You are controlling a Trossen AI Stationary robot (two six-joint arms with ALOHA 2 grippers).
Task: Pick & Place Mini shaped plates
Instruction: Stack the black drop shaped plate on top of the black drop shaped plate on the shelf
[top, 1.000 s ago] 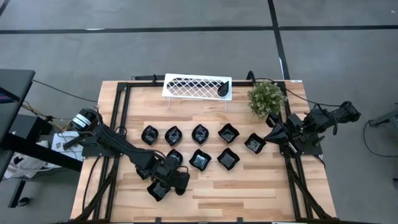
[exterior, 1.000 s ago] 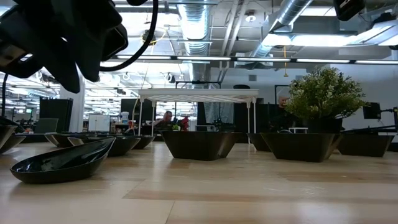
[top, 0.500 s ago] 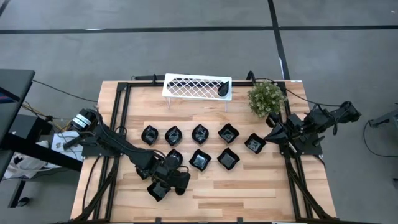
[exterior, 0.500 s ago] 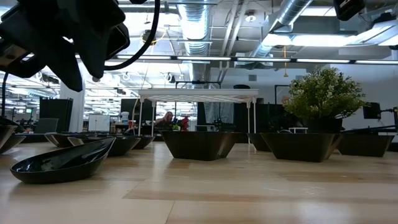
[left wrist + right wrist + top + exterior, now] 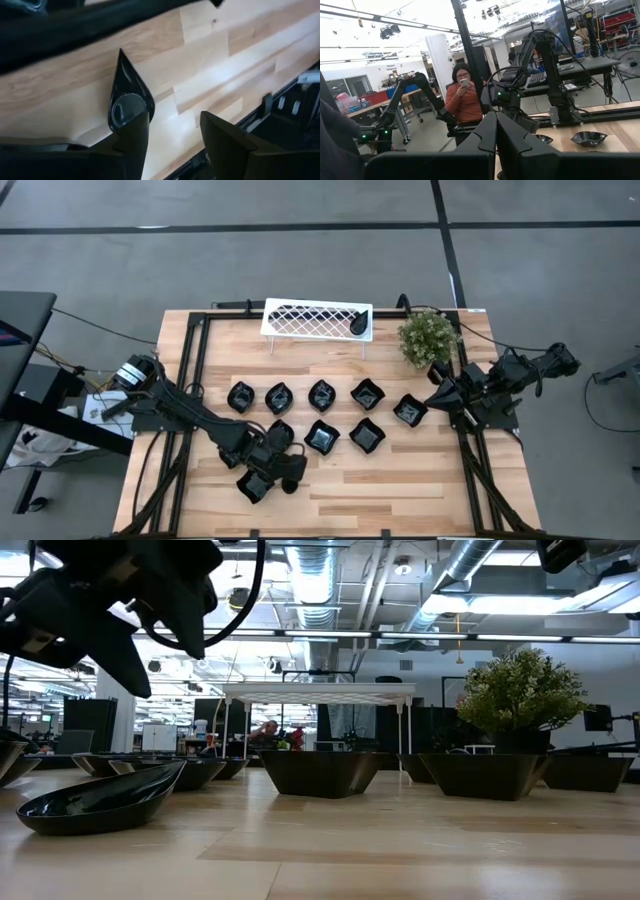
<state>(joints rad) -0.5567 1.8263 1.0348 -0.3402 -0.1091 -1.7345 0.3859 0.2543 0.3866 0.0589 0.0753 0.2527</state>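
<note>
Several glossy black mini plates (image 5: 321, 436) stand in two rows across the middle of the table. One narrow teardrop plate (image 5: 125, 97) lies flat on the wood near the front left corner (image 5: 250, 487), also in the low view (image 5: 100, 802). My left gripper (image 5: 172, 135) hangs open above it, clear of it in the low view (image 5: 165, 668); the plate shows just past one finger, not between the two. My right gripper (image 5: 433, 398) waits shut at the table's right side, raised, fingers together (image 5: 496, 125).
A white lattice rack (image 5: 316, 318) stands at the far edge with one teardrop plate (image 5: 357, 326) on its right end. A small green plant (image 5: 428, 336) stands at the far right. Black frame rails (image 5: 196, 370) run along the table's sides. Beyond the table a person (image 5: 465, 100) sits.
My left gripper has opened: the gap between its fingers is wider in the low view than before. It has stayed above the teardrop plate, which lies unmoved on the table.
</note>
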